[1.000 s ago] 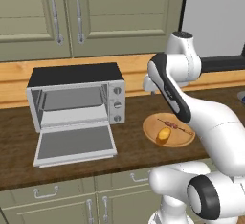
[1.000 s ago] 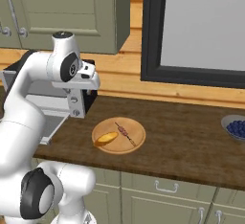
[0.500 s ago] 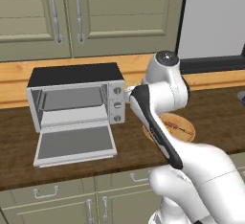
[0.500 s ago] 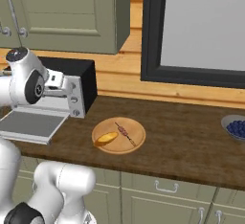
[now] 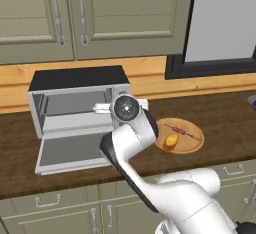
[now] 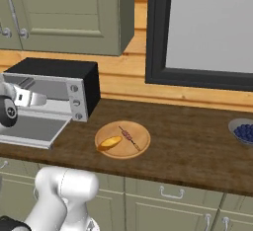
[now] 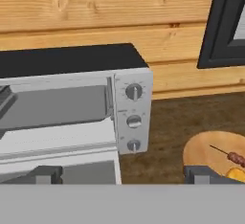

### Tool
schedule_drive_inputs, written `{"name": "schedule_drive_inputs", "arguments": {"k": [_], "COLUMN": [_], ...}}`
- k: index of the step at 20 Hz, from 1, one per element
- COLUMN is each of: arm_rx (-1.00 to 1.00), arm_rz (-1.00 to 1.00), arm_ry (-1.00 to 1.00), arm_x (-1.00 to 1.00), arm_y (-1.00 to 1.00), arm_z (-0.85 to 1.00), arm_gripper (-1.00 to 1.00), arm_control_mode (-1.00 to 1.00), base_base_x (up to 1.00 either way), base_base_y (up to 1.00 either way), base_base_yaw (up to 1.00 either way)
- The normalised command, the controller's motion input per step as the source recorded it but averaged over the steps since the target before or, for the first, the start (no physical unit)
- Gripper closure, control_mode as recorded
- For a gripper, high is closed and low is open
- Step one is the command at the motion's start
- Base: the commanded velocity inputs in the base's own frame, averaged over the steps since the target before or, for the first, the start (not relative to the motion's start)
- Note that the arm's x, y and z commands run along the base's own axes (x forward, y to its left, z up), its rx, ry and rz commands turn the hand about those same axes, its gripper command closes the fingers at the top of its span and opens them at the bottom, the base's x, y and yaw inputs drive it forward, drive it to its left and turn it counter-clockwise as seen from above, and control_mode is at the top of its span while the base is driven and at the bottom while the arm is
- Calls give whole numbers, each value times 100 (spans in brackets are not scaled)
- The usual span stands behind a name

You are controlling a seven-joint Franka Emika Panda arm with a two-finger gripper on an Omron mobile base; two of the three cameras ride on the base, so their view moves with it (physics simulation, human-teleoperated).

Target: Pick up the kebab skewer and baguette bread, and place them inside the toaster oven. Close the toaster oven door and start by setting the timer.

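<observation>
Wooden plate carrying both foods, none picked up yet: baguette bread and kebab skewer lying side by side, off to gripper's right in hand view, skewer tip and loaf edge peeking at and. Gripper spread fully wide, nothing between the tips, hanging in front of toaster oven near its knob column, above the lowered toaster oven door. Door dropped flat, cavity bare apart from the rack. Nothing loaded, door not closed, timer untouched — whole task left, judged at the very start. Likely next: swing right toward the plate for a first pick. Dark wood surface also holding a bowl of blue berries, well apart from gripper, far right.
</observation>
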Motion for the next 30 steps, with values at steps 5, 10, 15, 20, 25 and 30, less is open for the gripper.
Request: {"name": "schedule_drive_inputs", "arguments": {"k": [5, 10, 15, 20, 25, 30], "arm_rx": [9, 9, 0, 0, 0, -1], "arm_rz": [-5, -1, 0, 0, 0, 2], "arm_ry": [-17, -11, -2, -1, -1, -9], "arm_x": [50, 56, 42, 71, 60, 47], "arm_y": [100, 63, 73, 27, 25, 5], "arm_z": [-28, -12, -36, -13, -41, -31], "arm_gripper": [-100, -100, -100, -100, -100, -100], "arm_control_mode": [-100, -100, -100, -100, -100, -100], "base_base_x": [0, 0, 0, 0, 0, 0], "base_base_y": [0, 0, 0, 0, 0, 0], "base_base_yaw": [0, 0, 0, 0, 0, 0]}}
